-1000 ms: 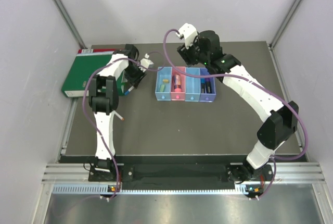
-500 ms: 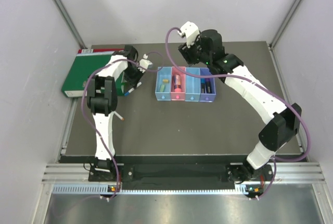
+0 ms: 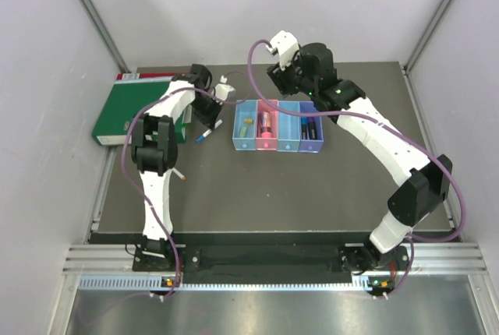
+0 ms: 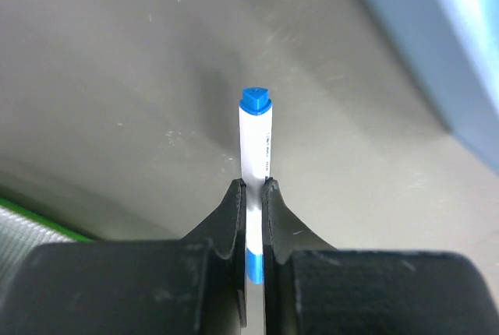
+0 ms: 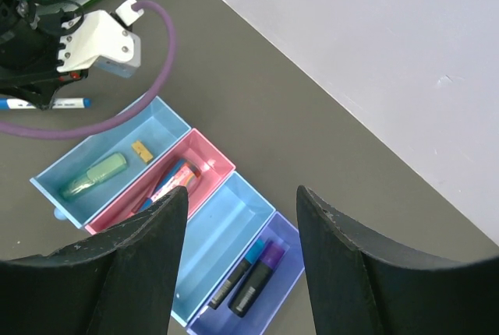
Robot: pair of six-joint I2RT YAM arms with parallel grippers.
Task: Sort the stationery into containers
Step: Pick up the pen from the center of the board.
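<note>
1. Here, the left claw point(image 4: 251, 195) is pinched almost shut on a thin white pen point(image 4: 255, 144). Its two black tapered fingers point(image 4: 232, 218) press the smooth round barrel from either side.
2. The pen sticks straight out ahead of that claw and ends in a glossy blue cap with a three-cornered tip. A second blue band shows behind the fingertips.
3. Under the claw lies the bench point(image 4: 117, 78), matt grey with fine scratches and specks. Whether the pen tip touches it cannot be told.
4. The right claw point(image 5: 243, 195) is spread wide with nothing between its broad, dark, rounded fingers.
5. Below the right claw sits a row of four narrow rectangular plastic bins joined side by side: a light blue bin point(image 5: 160, 126), a pink bin point(image 5: 226, 165), a second light blue bin point(image 5: 226, 226) and a purple bin point(image 5: 284, 269).
6. The first light blue bin holds a rounded green marker point(image 5: 93, 177) and a small tan block point(image 5: 141, 150). The pink bin holds a pink and blue piece point(image 5: 175, 178). The purple bin holds two dark markers point(image 5: 253, 284), one capped blue, one purple.
7. To the left of the left claw a green binder point(image 3: 132, 113) lies flat. Back toward that arm's base, an orange-tipped pen point(image 3: 178, 173) lies on the bench.
</note>
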